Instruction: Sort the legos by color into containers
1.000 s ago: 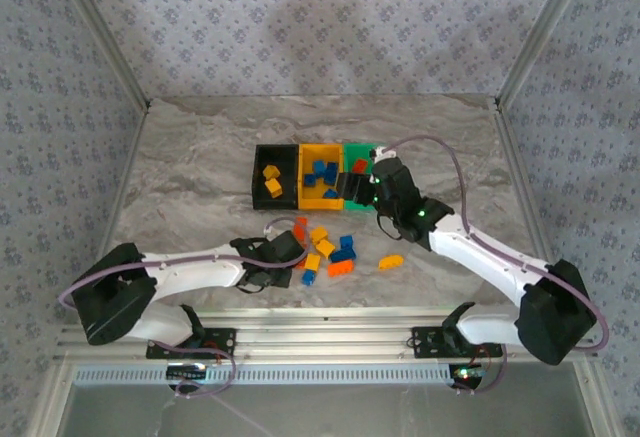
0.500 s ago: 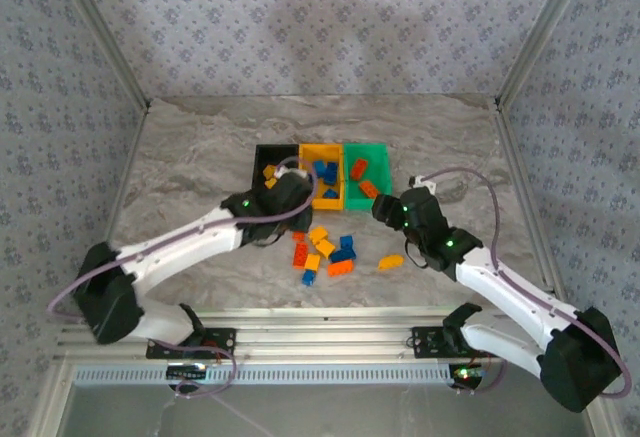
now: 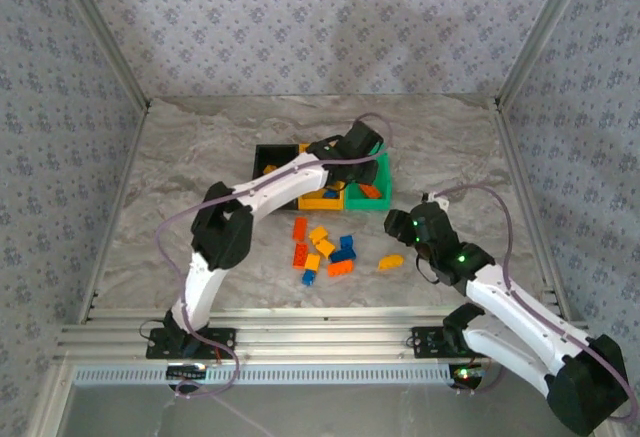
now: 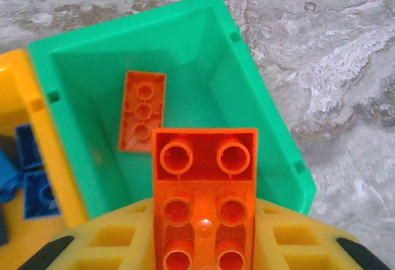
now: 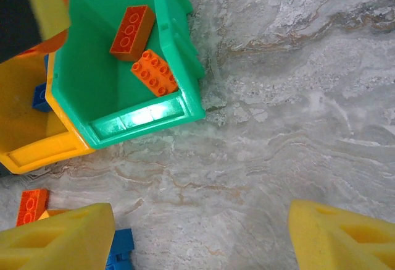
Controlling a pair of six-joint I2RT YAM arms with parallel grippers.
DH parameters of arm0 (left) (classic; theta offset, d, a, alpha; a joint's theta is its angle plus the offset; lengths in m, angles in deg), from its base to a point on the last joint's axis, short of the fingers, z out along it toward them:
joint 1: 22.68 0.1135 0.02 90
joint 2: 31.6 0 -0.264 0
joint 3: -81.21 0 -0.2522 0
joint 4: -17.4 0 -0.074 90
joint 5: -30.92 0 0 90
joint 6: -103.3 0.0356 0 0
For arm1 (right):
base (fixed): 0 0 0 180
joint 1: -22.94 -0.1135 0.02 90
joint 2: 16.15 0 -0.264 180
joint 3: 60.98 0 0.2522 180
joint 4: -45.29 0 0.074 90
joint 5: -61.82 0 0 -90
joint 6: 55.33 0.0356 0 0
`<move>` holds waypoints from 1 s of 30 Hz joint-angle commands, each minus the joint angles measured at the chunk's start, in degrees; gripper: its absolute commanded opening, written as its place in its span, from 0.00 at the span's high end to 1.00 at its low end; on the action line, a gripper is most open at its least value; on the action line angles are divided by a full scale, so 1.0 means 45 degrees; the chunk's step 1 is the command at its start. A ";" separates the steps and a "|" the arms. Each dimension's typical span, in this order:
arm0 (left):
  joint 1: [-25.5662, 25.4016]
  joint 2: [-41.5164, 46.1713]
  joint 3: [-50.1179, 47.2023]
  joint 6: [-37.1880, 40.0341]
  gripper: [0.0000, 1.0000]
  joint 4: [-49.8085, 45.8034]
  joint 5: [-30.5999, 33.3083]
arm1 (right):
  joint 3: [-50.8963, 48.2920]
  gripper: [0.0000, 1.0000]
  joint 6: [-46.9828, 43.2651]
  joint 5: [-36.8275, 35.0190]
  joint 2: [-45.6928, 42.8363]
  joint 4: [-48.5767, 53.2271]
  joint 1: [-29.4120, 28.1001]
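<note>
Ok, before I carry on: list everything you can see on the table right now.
table: one, grey marbled, under everything
black bin: one, left end of the row
yellow brick: at least one, in the black bin
yellow-orange bin: one, middle of the row
blue bricks: several, count unclear, in the yellow-orange bin
green bin: one, right end of the row
red-orange bricks: two, lying in the green bin
loose bricks: about ten, blue, yellow-orange and red-orange, on the table in front of the bins
held brick: one, red-orange, above the green bin
left end effector: shut on the held brick
right end effector: open, empty, above bare table by the green bin
</note>
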 commanded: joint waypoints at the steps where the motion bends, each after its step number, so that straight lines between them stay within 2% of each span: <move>1: 0.0095 -0.0940 0.1690 0.0220 0.70 -0.1102 -0.0393 | -0.0138 0.24 0.0249 -0.0100 -0.0384 0.0783 0.0087; 8: 0.0113 -0.1737 0.3266 -0.0123 0.35 -0.1352 -0.0714 | -0.0222 0.22 0.0432 0.0523 -0.0436 0.1072 0.0128; 13: 0.0060 -0.0626 0.2840 -0.0466 0.20 -0.1173 -0.1472 | -0.0198 0.20 0.0500 0.1238 -0.0162 0.1600 0.0101; 18: -0.0208 0.2522 -0.1212 -0.0761 0.08 0.1069 -0.1935 | -0.0397 0.19 0.0571 0.2193 0.0821 0.1869 -0.0304; 19: -0.0287 0.3218 -0.2184 -0.0836 0.01 0.1483 -0.1960 | -0.0447 0.19 0.0587 0.2190 0.1060 0.1869 -0.0557; 24: -0.0661 0.6561 -0.6902 -0.1438 0.00 0.3123 -0.1820 | -0.0304 0.17 0.0511 0.1207 0.2183 0.2202 -0.1823; 30: -0.1039 1.0012 -1.1287 -0.1877 0.00 0.3301 -0.0212 | 0.0174 0.16 0.0369 0.0279 0.3710 0.2455 -0.2381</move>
